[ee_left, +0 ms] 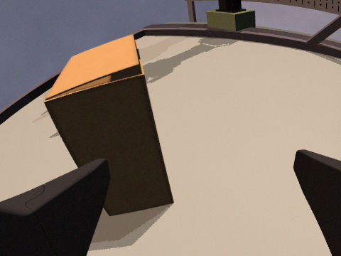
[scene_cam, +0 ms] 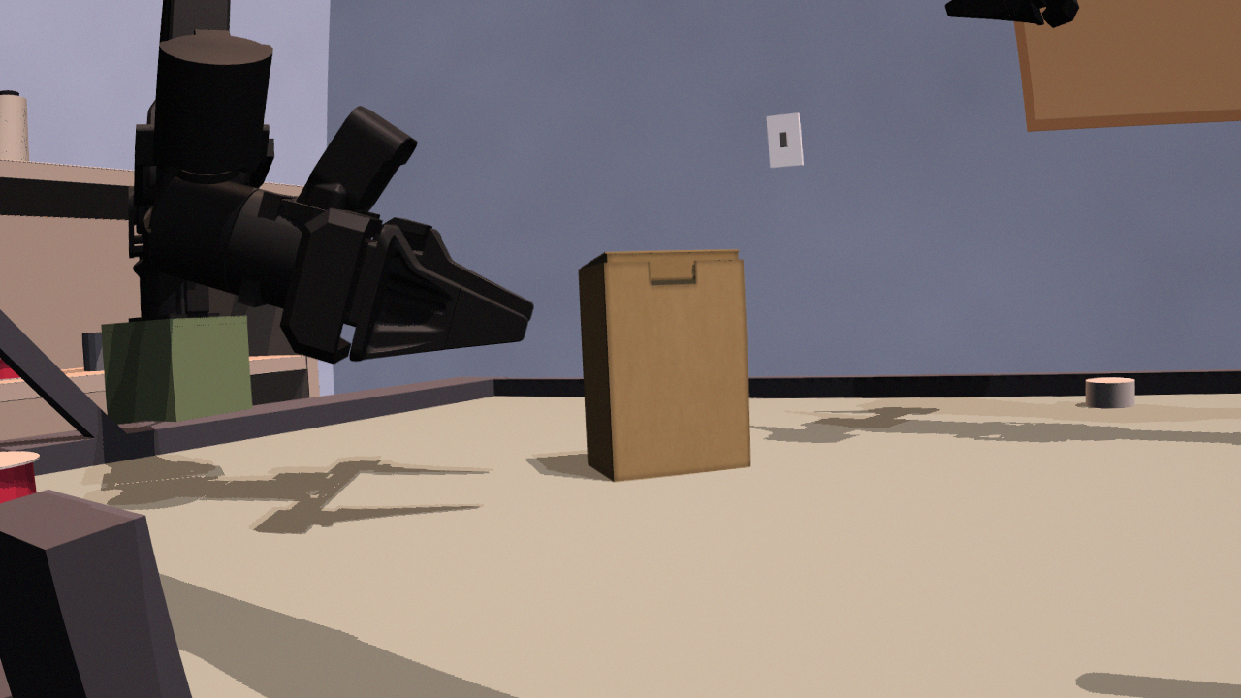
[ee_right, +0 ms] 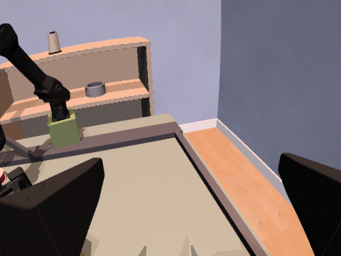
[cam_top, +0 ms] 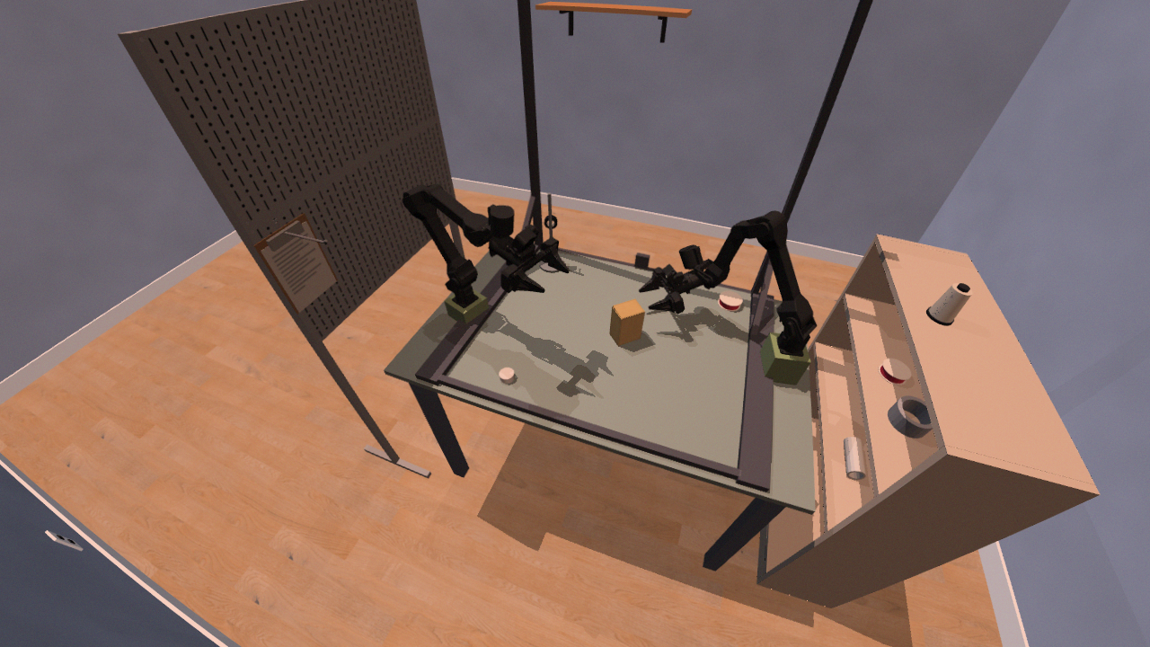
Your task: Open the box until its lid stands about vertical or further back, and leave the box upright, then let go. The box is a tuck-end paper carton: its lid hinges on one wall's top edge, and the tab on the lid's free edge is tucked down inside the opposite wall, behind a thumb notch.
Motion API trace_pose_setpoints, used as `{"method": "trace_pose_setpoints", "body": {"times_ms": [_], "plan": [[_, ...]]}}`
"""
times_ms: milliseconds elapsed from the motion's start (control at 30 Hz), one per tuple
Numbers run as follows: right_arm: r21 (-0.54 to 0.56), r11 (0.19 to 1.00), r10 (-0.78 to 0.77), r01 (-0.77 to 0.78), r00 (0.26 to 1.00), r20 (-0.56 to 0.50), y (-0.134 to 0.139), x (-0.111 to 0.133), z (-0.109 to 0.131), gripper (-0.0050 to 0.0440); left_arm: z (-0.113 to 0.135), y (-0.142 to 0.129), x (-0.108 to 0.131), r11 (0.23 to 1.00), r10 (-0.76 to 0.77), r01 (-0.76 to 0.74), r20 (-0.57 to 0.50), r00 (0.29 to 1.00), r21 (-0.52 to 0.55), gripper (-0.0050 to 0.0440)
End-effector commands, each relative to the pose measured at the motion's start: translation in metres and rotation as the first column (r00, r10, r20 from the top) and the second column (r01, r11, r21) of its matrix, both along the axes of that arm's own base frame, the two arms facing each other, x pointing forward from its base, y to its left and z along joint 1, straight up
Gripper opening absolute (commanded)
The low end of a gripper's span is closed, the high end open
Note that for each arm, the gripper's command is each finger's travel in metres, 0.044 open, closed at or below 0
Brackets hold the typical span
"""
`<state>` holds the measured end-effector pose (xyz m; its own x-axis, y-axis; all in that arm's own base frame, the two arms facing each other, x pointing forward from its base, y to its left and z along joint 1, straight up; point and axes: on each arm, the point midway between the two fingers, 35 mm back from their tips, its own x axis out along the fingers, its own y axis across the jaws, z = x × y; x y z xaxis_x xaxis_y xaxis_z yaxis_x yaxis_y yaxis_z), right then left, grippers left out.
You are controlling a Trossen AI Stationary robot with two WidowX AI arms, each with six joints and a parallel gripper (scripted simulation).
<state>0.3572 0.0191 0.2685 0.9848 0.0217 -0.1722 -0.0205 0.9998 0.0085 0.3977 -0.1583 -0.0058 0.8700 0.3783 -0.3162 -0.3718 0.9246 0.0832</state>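
The brown carton stands upright near the middle of the table with its lid shut flat on top. The thumb notch at the top of one wall faces the exterior view. The carton also shows in the exterior view and in the left wrist view. My left gripper is open and empty; it hovers beside the carton at about lid height, a short gap away. In the left wrist view the carton sits by one finger. My right gripper is open and empty, high at the table's far corner, away from the carton.
A small white-topped cylinder lies near the front edge by the pegboard. A red bowl sits near the left arm's base. A shelf cabinet stands beside the table. A raised rail frames the table top.
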Motion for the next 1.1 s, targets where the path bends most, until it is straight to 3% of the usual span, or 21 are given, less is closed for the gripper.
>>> {"method": "trace_pose_setpoints", "body": {"times_ms": [0,67,200,500,1067], "plan": [[-0.064,0.997,-0.039,0.043,0.998,0.058,-0.018,-0.013,0.013,0.0440,-0.022,0.013,-0.010,0.996,0.081,-0.080,0.027,0.996,-0.024,0.0440],[-0.072,0.995,-0.064,0.069,0.995,0.078,-0.026,-0.021,0.018,0.0440,-0.030,0.027,-0.010,0.991,0.134,-0.133,0.044,0.990,-0.029,0.0440],[-0.029,0.999,-0.025,0.029,0.989,0.143,-0.016,-0.031,0.032,0.0440,-0.029,0.050,0.001,0.967,0.242,-0.231,0.109,0.964,-0.106,0.0440],[-0.004,1.000,-0.020,0.022,0.975,0.220,-0.019,-0.041,0.054,0.0440,-0.038,0.041,-0.005,0.976,0.212,-0.205,0.106,0.971,-0.075,0.0440],[-0.004,1.000,-0.021,0.022,0.975,0.221,-0.019,-0.041,0.054,0.0440,-0.038,0.046,0.004,0.976,0.212,-0.205,0.105,0.972,-0.074,0.0440]]}}
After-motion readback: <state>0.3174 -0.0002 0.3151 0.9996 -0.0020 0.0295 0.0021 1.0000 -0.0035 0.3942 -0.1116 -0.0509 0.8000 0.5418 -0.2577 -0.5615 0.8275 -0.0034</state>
